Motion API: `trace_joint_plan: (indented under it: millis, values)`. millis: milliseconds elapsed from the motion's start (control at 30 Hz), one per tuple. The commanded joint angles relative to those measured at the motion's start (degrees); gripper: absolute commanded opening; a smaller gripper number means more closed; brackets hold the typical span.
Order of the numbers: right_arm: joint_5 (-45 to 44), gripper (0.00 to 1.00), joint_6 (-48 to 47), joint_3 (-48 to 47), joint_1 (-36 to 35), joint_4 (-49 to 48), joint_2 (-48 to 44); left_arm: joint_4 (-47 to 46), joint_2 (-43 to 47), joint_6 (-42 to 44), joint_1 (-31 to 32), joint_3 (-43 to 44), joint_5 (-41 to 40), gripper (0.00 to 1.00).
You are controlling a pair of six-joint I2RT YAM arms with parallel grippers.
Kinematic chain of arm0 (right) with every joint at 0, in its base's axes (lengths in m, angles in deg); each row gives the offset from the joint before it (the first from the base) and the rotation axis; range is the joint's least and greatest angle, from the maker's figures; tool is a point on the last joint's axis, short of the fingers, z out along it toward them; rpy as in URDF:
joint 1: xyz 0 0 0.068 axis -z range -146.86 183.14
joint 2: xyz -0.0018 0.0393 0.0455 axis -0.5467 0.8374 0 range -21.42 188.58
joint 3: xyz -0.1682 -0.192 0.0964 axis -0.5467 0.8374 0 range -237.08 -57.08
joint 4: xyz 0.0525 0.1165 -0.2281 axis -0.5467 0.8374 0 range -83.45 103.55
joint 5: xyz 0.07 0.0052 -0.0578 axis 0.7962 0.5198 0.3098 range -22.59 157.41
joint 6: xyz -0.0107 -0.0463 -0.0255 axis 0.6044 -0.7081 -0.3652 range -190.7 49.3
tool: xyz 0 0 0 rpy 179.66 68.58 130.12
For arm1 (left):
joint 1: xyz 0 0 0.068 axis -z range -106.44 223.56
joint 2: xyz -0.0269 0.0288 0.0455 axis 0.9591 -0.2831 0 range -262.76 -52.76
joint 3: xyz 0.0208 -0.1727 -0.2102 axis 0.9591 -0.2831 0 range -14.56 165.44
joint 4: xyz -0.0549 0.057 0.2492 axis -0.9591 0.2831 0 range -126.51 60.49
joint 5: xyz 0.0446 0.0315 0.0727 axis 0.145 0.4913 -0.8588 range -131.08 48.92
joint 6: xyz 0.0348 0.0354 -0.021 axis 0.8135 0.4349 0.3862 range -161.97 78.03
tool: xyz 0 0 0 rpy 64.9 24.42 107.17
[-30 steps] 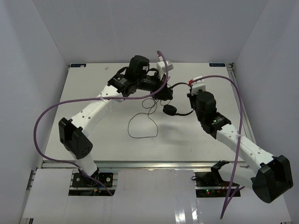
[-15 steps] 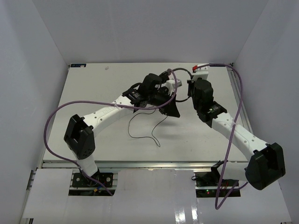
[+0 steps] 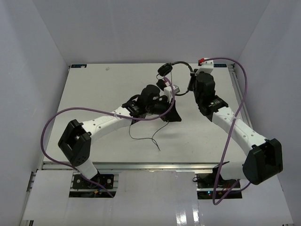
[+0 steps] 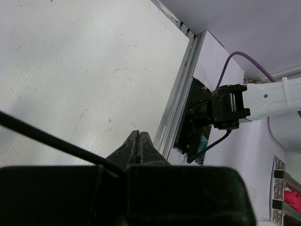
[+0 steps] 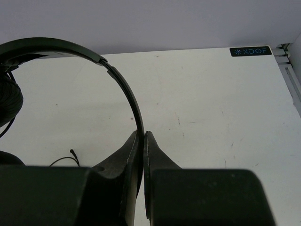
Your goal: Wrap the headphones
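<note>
The headphones (image 3: 164, 69) were held up near the far edge of the surface (image 3: 94, 94), a little right of its middle, rather than lying flat. The right pincer (image 5: 141, 134) was clenched on the thin headband (image 5: 70, 47). In the right wrist view the band came out from between the two fingertips, rose, and curved away to the left, where a round padded earcup (image 5: 8, 94) showed at the border of that view. From above, the band was a dark arc running left from the right arm's wrist, with the earcup at its end close to the foot of the back wall. The left pincer (image 4: 139, 134) was clenched too, its fingertips pressed together with nothing visible between the tips. It was over the middle of the surface and pointed toward the near right corner. The cord (image 4: 47, 136) crossed the left wrist view from the left border to the base of one finger, but whether it was nipped there could not be told. From above, the cord dropped below the left pincer and lay on the surface in a loose open curve near the middle, a narrow bend of it turned toward the near edge. Purple cables (image 3: 43, 141) looped out from both arms, and a blue label (image 5: 250, 51) sat at the far right corner.
</note>
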Motion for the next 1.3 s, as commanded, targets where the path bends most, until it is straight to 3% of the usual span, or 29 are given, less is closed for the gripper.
trace_joint_plan:
  millis: [0,367,700,1100,1267]
  values:
    - [2.5,0.08,6.2,-5.2,2.3,-2.2,-0.2,-4.5,2.5,-0.3,1.7,-2.0,-2.4,0.02]
    - [10.4,0.08,14.0,-8.2,7.0,1.9,0.9,-5.2,4.2,3.3,4.2,-7.0,-9.7,0.09]
    - [21.7,0.08,20.9,-10.1,12.4,6.4,-0.4,-16.0,9.2,7.3,4.3,-17.3,-16.3,0.22]
    - [35.8,0.08,25.6,-11.7,16.2,9.0,-1.9,-22.2,6.2,10.1,4.2,-21.7,-17.2,0.21]
    - [42.9,0.08,26.1,-12.4,18.3,9.4,-2.8,-23.3,5.6,12.2,2.9,-22.5,-19.0,0.16]
